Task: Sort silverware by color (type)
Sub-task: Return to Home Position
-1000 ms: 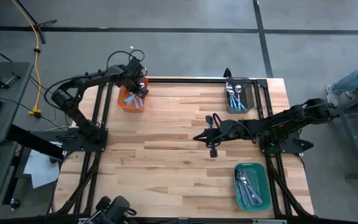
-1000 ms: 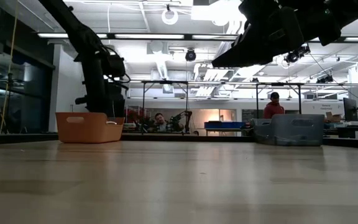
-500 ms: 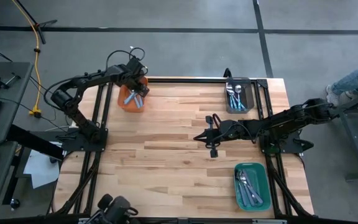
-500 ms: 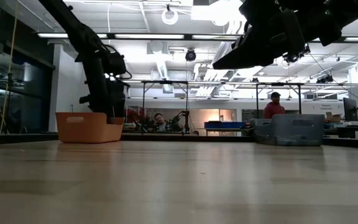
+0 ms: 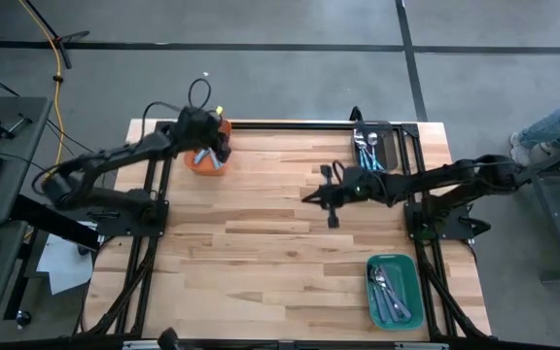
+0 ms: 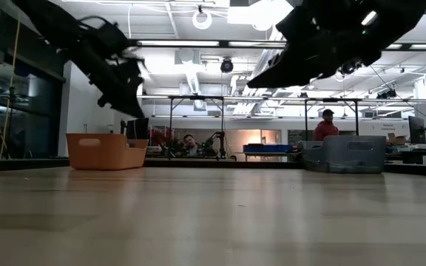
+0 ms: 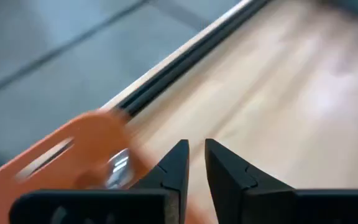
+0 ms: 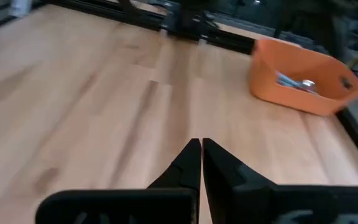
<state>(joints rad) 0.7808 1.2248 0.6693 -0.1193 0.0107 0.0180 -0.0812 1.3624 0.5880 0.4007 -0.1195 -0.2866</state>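
Observation:
The silverware lies in three bins. Blue-handled pieces (image 5: 207,156) are in the orange bin (image 5: 194,161) at the far left; they also show in the right wrist view (image 8: 294,82). More pieces (image 5: 367,148) lie in the grey bin (image 5: 385,156) at the far right, and others (image 5: 387,292) in the green bin (image 5: 411,292) at the near right. My left gripper (image 5: 220,146) hangs above the orange bin's right side, empty, its fingers a narrow gap apart (image 7: 196,146). My right gripper (image 5: 306,197) is shut and empty (image 8: 201,144), raised over the table's middle.
Bare wooden tabletop (image 5: 261,253) fills the middle and near left. Black frame rails (image 5: 290,124) run along the far edge. In the low view the orange bin (image 6: 106,151) and grey bin (image 6: 346,154) stand at the back, with people (image 6: 327,125) in the room behind.
My left gripper has risen out of the orange bin and tipped. My right gripper has moved a little toward the far edge, staying shut.

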